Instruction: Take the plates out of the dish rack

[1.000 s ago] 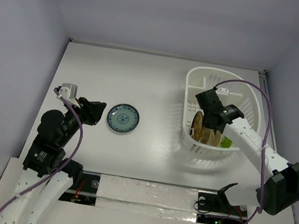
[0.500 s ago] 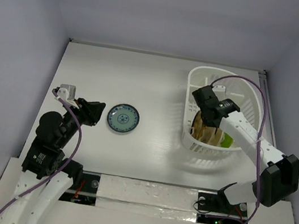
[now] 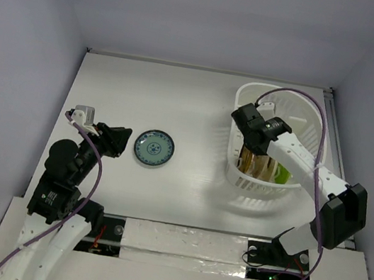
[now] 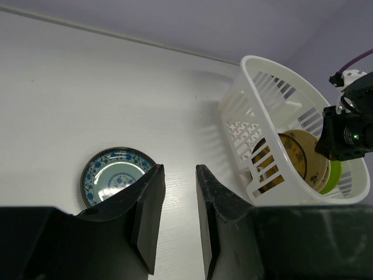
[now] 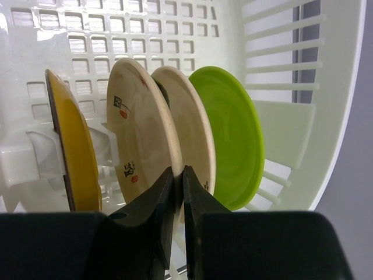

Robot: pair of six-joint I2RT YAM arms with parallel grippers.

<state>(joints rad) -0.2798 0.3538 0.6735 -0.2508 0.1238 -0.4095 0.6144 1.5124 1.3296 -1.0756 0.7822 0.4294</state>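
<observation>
The white dish rack (image 3: 301,102) stands at the right of the table. In it four plates stand on edge: a mustard one (image 5: 73,151), a cream one with small marks (image 5: 140,128), a second pale one (image 5: 189,116) and a lime green one (image 5: 233,134). My right gripper (image 5: 179,170) is shut on the rim of the marked cream plate, one finger on each face. A teal-blue patterned plate (image 3: 154,148) lies flat on the table. My left gripper (image 4: 179,169) hovers just left of it, open, with nothing between its fingers.
The rack's slotted wall (image 5: 175,29) rises close behind the plates, and its rim (image 4: 256,64) curves round them. The right arm (image 3: 299,159) reaches over the rack from the near right. White enclosure walls bound the table.
The right gripper has closed onto the cream plate's rim and the right arm has shifted a little left over the rack. The left arm and the teal plate have not moved.
</observation>
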